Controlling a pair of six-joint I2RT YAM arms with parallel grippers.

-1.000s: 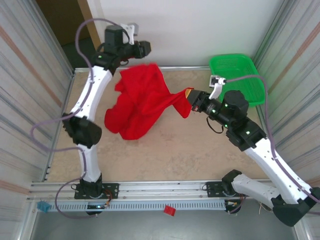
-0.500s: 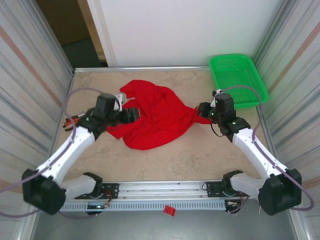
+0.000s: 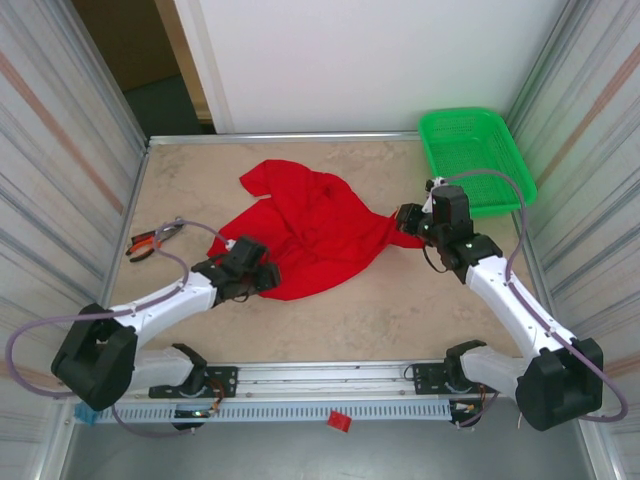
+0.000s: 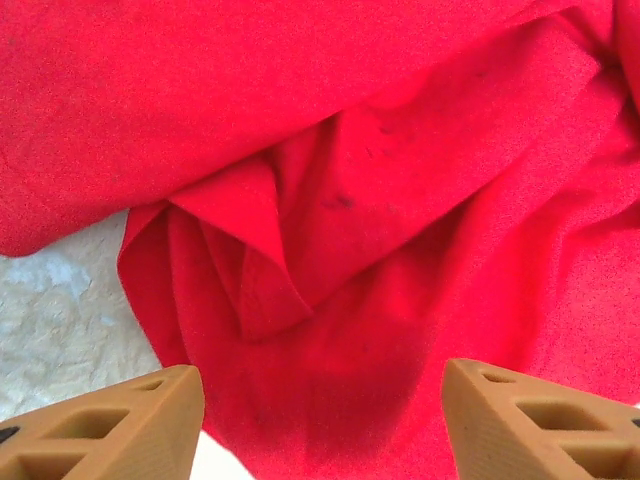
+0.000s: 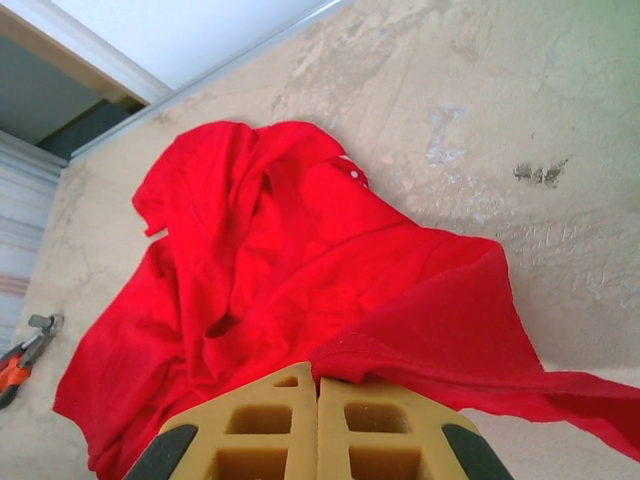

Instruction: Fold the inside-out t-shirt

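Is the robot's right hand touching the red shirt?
Touching. In the right wrist view, the right hand is shut on the edge of the red t-shirt, with cloth pinched between its fingertips.

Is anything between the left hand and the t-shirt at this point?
Nothing visible. The open left hand sits at the near-left edge of the t-shirt, red cloth directly ahead of its fingers. The pliers lie apart on the table, further left. The right hand is shut on its right edge.

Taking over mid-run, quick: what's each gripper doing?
Left gripper: open, over the t-shirt, holding nothing.
Right gripper: shut on the t-shirt's edge.
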